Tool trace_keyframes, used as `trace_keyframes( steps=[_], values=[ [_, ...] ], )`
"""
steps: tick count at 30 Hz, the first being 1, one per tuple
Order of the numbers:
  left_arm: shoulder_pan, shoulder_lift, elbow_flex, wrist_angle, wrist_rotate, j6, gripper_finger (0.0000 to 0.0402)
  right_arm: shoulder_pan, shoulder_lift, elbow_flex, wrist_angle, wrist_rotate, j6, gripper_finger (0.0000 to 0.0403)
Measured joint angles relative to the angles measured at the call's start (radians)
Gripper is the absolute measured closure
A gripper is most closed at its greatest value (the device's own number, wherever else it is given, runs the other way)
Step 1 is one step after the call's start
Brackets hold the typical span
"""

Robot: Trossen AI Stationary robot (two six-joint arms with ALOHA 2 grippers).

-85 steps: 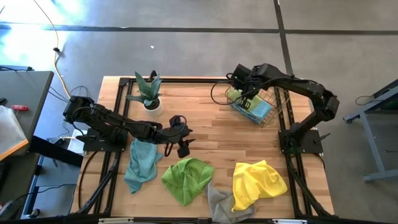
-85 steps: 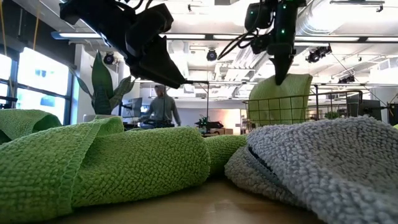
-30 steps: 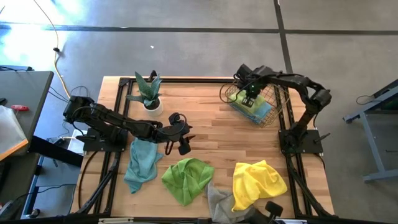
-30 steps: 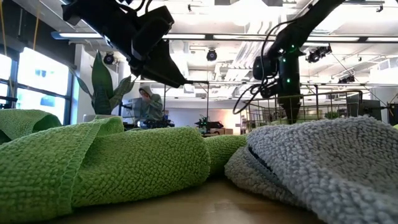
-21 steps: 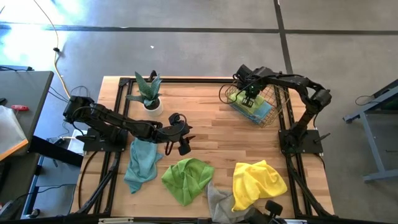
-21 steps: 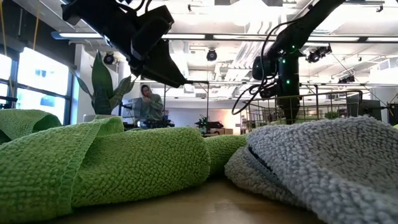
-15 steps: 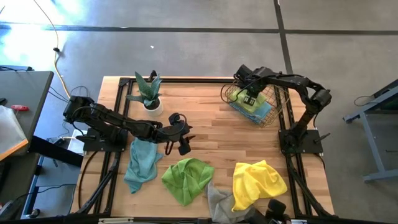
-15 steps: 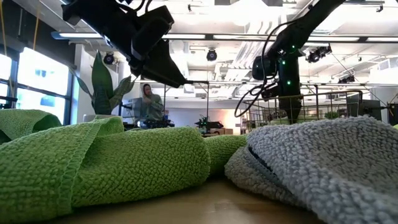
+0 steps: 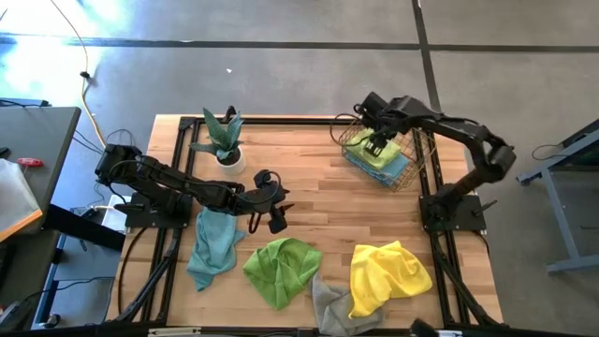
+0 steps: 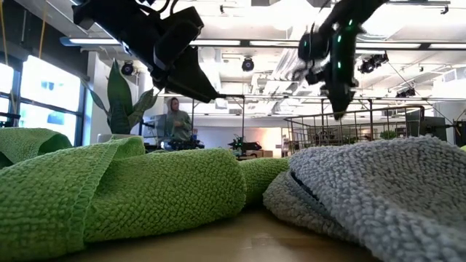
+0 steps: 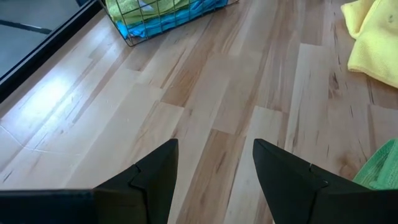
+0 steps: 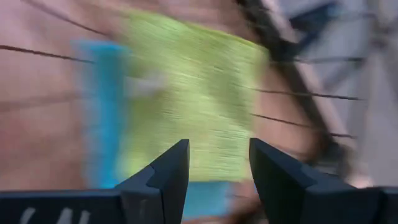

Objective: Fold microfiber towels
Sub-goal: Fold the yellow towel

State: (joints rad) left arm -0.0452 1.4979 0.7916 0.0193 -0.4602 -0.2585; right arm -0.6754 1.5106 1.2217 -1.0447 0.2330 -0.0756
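Observation:
A folded lime green towel (image 12: 193,93) lies on a blue towel (image 12: 99,112) inside the copper wire basket (image 9: 414,157) at the far right. My right gripper (image 12: 217,165) hangs open just above them, holding nothing. A teal towel (image 9: 213,245), a crumpled lime green towel (image 9: 283,270), a grey towel (image 9: 332,301) and a yellow towel (image 9: 388,276) lie loose along the near side of the table. My left gripper (image 9: 274,220) stands open over bare wood left of centre, beside the teal towel.
A potted plant (image 9: 223,140) stands at the far left. Bare wood stretches across the table's middle (image 9: 328,201) between the basket and the loose towels. A black frame runs along the table's edges (image 9: 430,234). A person shows far off in the room (image 10: 175,120).
My right gripper has risen out of the wire basket and drawn a little toward the far edge. The folded lime green towel stays lying in the basket on the blue one.

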Motion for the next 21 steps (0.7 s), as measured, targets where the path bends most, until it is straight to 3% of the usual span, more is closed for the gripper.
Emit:
trace_keyframes(
  steps=[4,9,15,21],
  values=[
    [-0.004,0.000,0.000,0.000,0.004,0.000,0.0204,0.102,-0.083,0.000,-0.030,-0.228,0.127,0.0245],
    [-0.018,0.000,0.000,-0.005,0.006,0.000,0.0204,0.308,-0.148,0.000,-0.077,-0.450,0.264,0.0245],
    [-0.045,0.000,0.000,-0.008,0.014,-0.003,0.0204,0.630,-0.165,-0.069,-0.104,-0.473,0.502,0.0245],
    [-0.072,0.000,-0.001,0.015,-0.023,-0.037,0.0204,0.909,-0.165,-0.204,-0.101,-0.487,0.858,0.0245]
  ],
)
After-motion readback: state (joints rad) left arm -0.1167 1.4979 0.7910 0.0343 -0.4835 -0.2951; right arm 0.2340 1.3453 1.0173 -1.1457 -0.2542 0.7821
